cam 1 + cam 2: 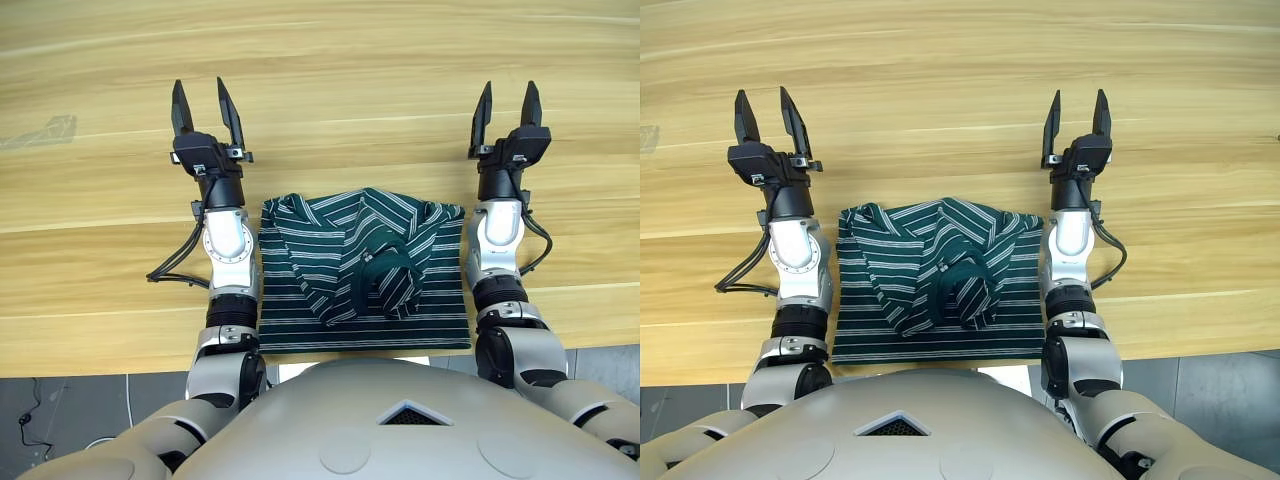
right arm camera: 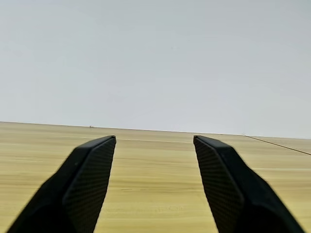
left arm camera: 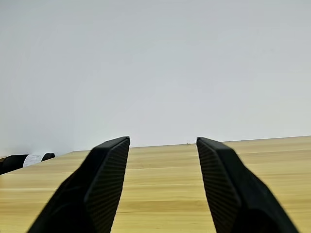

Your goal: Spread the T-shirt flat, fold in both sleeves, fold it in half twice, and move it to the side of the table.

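A dark green T-shirt [image 1: 364, 270] with white stripes lies rumpled and partly folded on the wooden table [image 1: 330, 80], close to the front edge between my two arms. Its collar and a bunched dark part sit on top near the middle. My left gripper [image 1: 208, 108] is open and held off the shirt's far left corner, its fingers pointing away over bare wood. My right gripper [image 1: 507, 105] is open likewise beyond the shirt's far right corner. Neither touches the cloth. In the wrist views the left fingertips [image 3: 109, 179] and right fingertips [image 2: 92, 179] stand apart over the tabletop.
Bare wood stretches beyond and to both sides of the shirt. The table's front edge [image 1: 100, 368] runs just in front of the shirt's near hem. A small dark object with a white label [image 3: 26, 160] lies at the table's far end in the left wrist view.
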`<state>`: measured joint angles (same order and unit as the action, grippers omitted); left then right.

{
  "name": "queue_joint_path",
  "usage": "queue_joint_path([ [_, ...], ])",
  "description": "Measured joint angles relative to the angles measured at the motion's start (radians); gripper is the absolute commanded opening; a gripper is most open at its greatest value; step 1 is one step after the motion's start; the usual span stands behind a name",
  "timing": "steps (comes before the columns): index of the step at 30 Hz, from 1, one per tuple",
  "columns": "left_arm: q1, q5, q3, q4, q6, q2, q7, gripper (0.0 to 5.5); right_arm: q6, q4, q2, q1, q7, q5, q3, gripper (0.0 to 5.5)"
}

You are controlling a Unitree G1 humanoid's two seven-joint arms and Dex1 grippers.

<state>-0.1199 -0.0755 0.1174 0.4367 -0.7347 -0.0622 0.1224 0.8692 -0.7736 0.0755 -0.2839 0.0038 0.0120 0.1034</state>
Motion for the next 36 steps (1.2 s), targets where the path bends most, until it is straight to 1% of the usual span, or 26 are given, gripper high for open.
queue_joint_path([
  [32, 0.001, -0.008, -0.016, -0.001, 0.0, -0.001, 0.002, 2.58, 0.0, 0.0, -0.002, 0.0, 0.002, 0.0, 0.0, 2.97],
  [36, 0.012, -0.012, -0.017, -0.01, -0.003, -0.001, 0.005, 2.58, 0.001, 0.017, -0.002, 0.008, 0.057, -0.023, -0.017, 2.97],
])
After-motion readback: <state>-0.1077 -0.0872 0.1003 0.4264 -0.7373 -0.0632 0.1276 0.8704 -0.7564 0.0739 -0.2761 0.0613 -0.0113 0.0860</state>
